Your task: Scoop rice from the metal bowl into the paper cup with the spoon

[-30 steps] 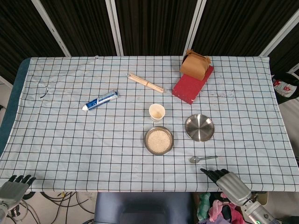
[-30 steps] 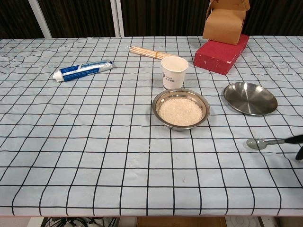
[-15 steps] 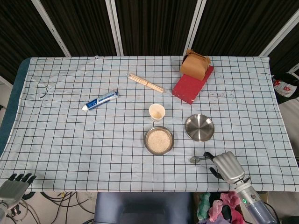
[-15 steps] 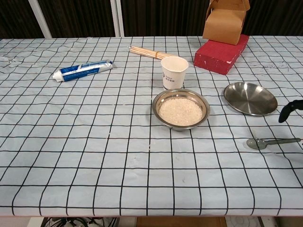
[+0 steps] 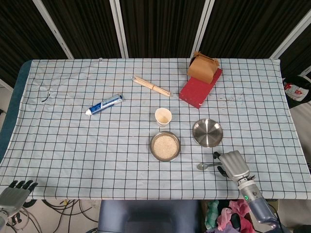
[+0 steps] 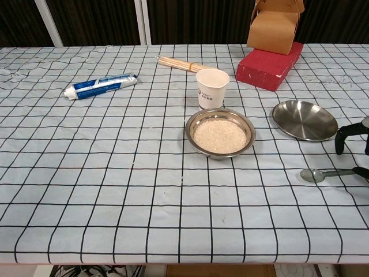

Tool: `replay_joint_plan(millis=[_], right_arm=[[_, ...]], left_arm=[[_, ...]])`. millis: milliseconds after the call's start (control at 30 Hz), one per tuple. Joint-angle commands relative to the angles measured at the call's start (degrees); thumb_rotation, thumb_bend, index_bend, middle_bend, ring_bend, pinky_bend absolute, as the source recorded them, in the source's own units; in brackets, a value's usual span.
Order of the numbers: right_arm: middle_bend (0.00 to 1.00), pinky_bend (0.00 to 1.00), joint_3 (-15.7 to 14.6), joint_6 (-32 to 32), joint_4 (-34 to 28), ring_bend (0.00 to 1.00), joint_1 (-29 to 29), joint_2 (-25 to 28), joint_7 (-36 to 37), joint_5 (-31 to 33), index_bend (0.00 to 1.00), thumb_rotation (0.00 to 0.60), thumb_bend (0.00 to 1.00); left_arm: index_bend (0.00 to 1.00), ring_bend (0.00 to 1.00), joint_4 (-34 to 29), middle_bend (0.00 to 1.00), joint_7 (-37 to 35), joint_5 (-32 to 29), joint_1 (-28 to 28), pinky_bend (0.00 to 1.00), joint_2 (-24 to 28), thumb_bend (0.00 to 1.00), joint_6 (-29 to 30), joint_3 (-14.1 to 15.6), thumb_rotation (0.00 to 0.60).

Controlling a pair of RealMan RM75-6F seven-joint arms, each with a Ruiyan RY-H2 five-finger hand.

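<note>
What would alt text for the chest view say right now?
The right hand hovers over the handle of the spoon, which lies on the checkered table. Left of it sit the rice-filled metal bowl and, behind that, the upright paper cup.

From my chest camera I see a table (image 5: 73, 141) draped in a pale blue checked cloth (image 6: 86, 190), backed by dark ribbed wall panels (image 5: 160, 26) split by white slanting struts (image 5: 119, 26), with tangled cables (image 5: 68, 208) on the floor below.
</note>
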Motion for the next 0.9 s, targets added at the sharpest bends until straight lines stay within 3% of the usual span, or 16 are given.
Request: replay_joint_plan(millis=[33, 900], right_arm=[[1.0, 1.0, -0.1, 0.2, 0.8, 1.0, -0.1, -0.3, 0.7, 0.4, 0.46, 0.6, 0.31], [1.0, 1.0, -0.7, -0.5, 5.7, 1.0, -0.1, -3.1, 1.9, 2.3, 0.48, 0.6, 0.31]], left_arm=[[0.0, 0.0, 0.0, 0.0, 0.1, -0.1, 0.1, 0.0, -0.1, 0.06, 0.1, 0.0, 0.6], [0.0, 0.0, 0.0, 0.0, 0.3, 0.2, 0.2, 0.0, -0.2, 0.06, 0.3, -0.1, 0.6]])
